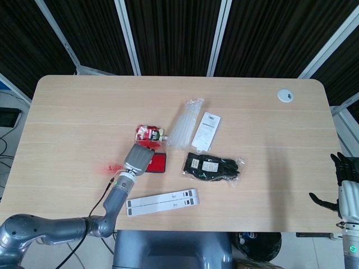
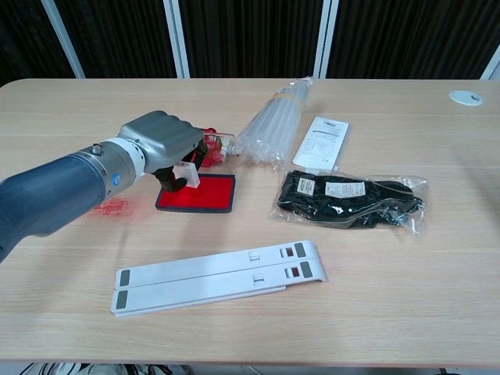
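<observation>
Left hand (image 2: 160, 141) sits low over the open red ink pad (image 2: 199, 192), fingers curled down at the pad's far-left edge — a small white stamp (image 2: 186, 174) shows pinched under the fingers. In the head view the left hand (image 1: 140, 159) covers only the pad's left part, much of it showing.

Progress, as a judgement: contact is made and the hand already holds the white stamp and presses it on the ink pad.

Around the hand:
- just beyond the fingers, touching or nearly touching them, the red-and-white snack pouch (image 2: 215, 146)
- further right and beyond, the clear bag of sticks (image 2: 273, 123) and a white card (image 2: 324, 142)
- right of the hand, well apart, the black gloves in plastic (image 2: 351, 200)
- nearer the robot than the hand, the white folding stand (image 2: 215, 276)
- a red smear (image 2: 113, 206) on the table below the wrist

Right hand (image 1: 346, 188) hangs off the table's right edge, fingers spread, holding nothing.
</observation>
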{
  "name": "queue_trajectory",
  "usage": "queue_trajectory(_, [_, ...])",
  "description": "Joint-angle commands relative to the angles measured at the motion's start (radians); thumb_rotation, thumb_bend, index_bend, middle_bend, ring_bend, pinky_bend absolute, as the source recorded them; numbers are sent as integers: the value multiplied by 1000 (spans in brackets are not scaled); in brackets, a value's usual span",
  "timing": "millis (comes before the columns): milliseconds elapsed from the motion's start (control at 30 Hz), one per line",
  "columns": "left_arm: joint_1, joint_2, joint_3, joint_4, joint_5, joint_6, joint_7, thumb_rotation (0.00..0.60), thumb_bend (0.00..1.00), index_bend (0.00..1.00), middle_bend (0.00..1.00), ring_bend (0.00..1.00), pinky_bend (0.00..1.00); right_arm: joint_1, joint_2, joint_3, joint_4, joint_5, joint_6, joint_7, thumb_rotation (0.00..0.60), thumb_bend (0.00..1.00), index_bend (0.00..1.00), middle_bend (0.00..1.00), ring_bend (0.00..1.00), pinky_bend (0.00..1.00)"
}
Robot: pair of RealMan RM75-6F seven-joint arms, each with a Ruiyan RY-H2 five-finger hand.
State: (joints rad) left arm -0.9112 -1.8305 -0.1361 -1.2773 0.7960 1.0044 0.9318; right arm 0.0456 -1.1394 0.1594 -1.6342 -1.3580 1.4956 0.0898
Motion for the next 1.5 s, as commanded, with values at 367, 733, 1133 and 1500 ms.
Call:
queue_trajectory(367, [-1, 9, -5, -11, 13, 11, -8, 600, 574, 770, 771, 640, 694, -1, 0, 0, -2, -1, 1, 0, 600, 58, 0, 0, 0, 177])
queue_trajectory(733, [-3, 91, -33, -153, 42, 71, 7, 600, 574, 768, 769, 639, 694, -1, 1, 0, -2, -1, 2, 6, 600, 59, 0, 0, 0, 177])
queue_trajectory(1133, [79, 249, 34, -298, 84, 128, -38, 600, 573, 756, 759, 636, 690, -2, 2, 0, -8, 2, -1, 8, 600, 61, 0, 0, 0, 177])
queue_trajectory(1500, [171, 292, 116, -227, 148, 128, -157, 600, 567, 737, 733, 614, 676, -2, 4, 0, -12, 5, -3, 9, 600, 61, 0, 0, 0, 177])
